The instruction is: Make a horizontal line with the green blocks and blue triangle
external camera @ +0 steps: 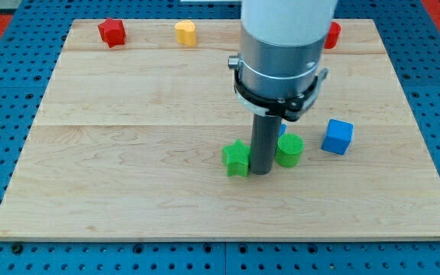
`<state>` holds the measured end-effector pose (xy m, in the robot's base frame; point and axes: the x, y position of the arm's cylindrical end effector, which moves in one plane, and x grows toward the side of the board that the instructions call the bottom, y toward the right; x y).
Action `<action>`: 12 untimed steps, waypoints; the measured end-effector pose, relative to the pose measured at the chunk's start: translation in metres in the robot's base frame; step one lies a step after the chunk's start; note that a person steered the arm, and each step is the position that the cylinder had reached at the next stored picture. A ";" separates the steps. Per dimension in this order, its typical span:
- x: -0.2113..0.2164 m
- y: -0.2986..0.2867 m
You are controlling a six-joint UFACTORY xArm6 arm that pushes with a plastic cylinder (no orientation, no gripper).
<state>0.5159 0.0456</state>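
My tip (260, 173) rests on the wooden board (128, 168) between two green blocks. The green star (236, 158) sits right against the rod's left side. The green cylinder (289, 150) sits right against its right side. The two green blocks lie roughly side by side across the view. A small sliver of a blue block (283, 130) shows just behind the rod, above the green cylinder; most of it is hidden and its shape cannot be made out. A blue cube (338, 137) lies to the right of the cylinder, apart from it.
A red star (111, 32) and a yellow block (185, 33) lie near the board's top edge at the left. A red block (333, 34) near the top edge is partly hidden by the arm's body (281, 53).
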 end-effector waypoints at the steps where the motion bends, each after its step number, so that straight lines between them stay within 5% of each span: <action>1: -0.027 -0.010; 3: -0.020 0.055; 5: -0.078 0.079; 8: -0.056 0.014; 9: -0.102 -0.009; 12: -0.144 -0.065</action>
<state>0.3720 -0.0194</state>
